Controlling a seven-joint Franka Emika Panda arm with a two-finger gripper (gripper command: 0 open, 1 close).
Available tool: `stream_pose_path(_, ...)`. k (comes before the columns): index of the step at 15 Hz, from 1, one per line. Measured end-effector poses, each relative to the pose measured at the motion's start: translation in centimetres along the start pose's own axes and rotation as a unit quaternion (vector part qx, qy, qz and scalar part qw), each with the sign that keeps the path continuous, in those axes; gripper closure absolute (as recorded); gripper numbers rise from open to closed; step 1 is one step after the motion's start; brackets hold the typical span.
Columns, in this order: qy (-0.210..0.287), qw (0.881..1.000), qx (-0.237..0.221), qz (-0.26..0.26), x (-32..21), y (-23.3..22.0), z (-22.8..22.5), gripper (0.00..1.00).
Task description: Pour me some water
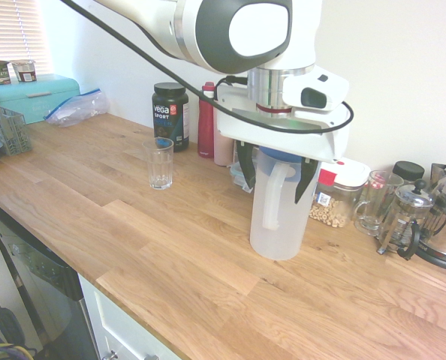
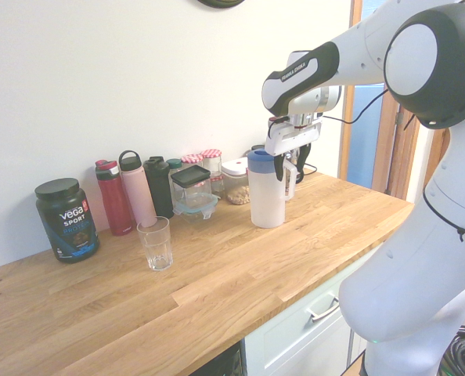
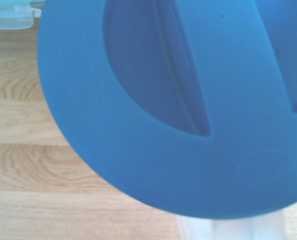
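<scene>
We go across the worktop (image 1: 95,195) from the first exterior view's left. Well off to the claw's side, and lower than it, stands the empty drinking glass (image 1: 161,163), with a dark tub of sports powder (image 1: 170,115) and a red bottle (image 1: 206,120) just behind it against the wall. That glass is where the water should end up, and it is well apart from the jug, so a long carry lies ahead of us.

Directly beneath the claw (image 1: 277,178) stands the frosted jug (image 1: 279,217), upright on the wood, blue lid (image 3: 178,110) on and white handle (image 1: 272,196) facing the camera. The water inside we can only faintly make out through the plastic; we would not swear to its level. The claw is spread wide, its two dark fingers (image 1: 245,166) hanging either side of the jug's handle, and we see no contact yet.

What worries us:
- The fingers straddle the upper part of the handle near the lid. A pinch that high on smooth plastic could slip, or swing the heavy body below it.
- If the claw comes down off-centre, one finger may strike the lid's rim or the handle and tip the jug.
- With the lid on, a fast tilt could send water out in a gush past the narrow glass.

Past the claw on the far side sit a jar of cereal (image 1: 336,199), a glass mug (image 1: 375,201) and a cafetière (image 1: 409,217), close enough that a swinging jug could knock them.
</scene>
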State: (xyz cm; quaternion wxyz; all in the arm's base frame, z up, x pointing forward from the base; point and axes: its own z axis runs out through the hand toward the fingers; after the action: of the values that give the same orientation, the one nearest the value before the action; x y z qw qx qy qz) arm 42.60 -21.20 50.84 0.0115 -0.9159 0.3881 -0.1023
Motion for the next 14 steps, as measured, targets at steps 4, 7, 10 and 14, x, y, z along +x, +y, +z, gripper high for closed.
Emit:
stream_pose_path(4, 0.011, 1.0, 0.007, -0.004, 0.3, -0.1, 0.6, 1.0)
stream_pose_path(7, 0.013, 1.0, 0.007, -0.007, 0.5, -0.2, 0.9, 1.0)
stream_pose_path(10, 0.012, 1.0, 0.006, -0.009, 0.6, -0.2, 1.3, 1.0)
stream_pose_path(14, 0.012, 1.0, 0.006, -0.01, 0.6, -0.3, 1.3, 1.0)
